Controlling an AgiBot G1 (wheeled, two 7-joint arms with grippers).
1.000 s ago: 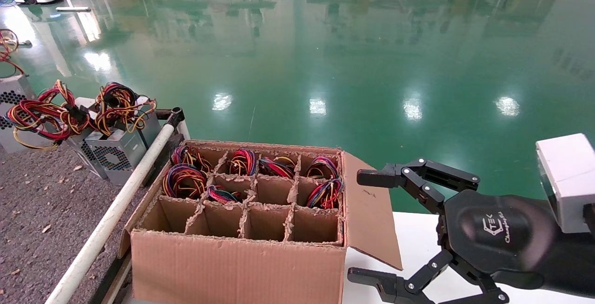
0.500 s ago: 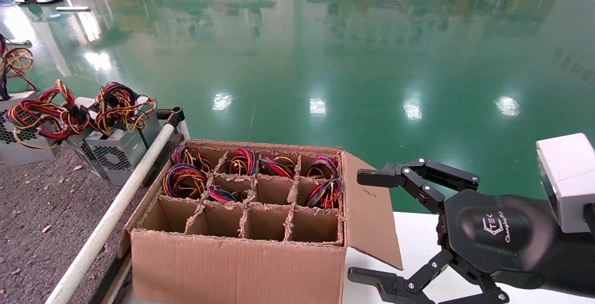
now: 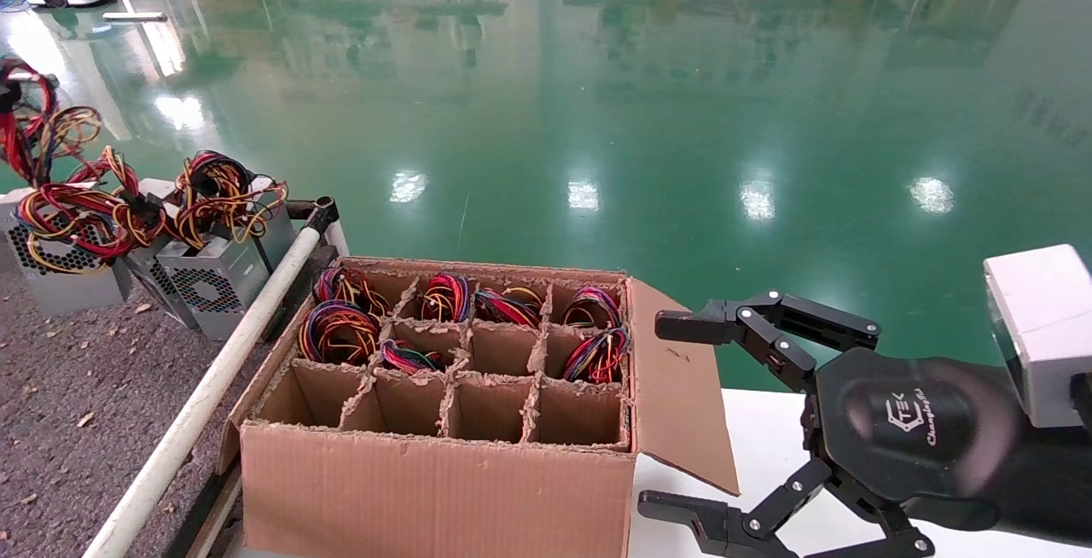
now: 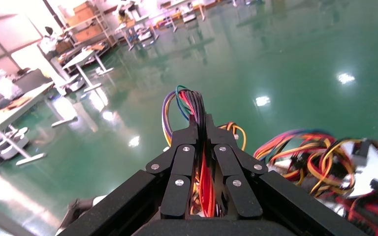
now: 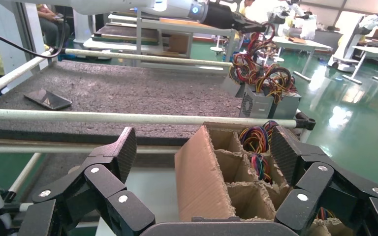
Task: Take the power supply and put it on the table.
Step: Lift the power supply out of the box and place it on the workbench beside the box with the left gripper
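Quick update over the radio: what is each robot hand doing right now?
Left end effector shut on the power supply's wire bundle, over the table. Right end effector open, parked beside the cardboard box. Nothing blocking.

Power supply [image 3: 60,272]: silver-grey case, honeycomb-perforated side, red/yellow/black/orange wires on top. Table [image 3: 77,404]: dark grey speckled, white tube rail [image 3: 205,396]. Box [image 3: 435,490] plain brown cardboard with multicolour wire coils inside; floor [image 3: 682,114] glossy green; right gripper [image 3: 682,417] black.
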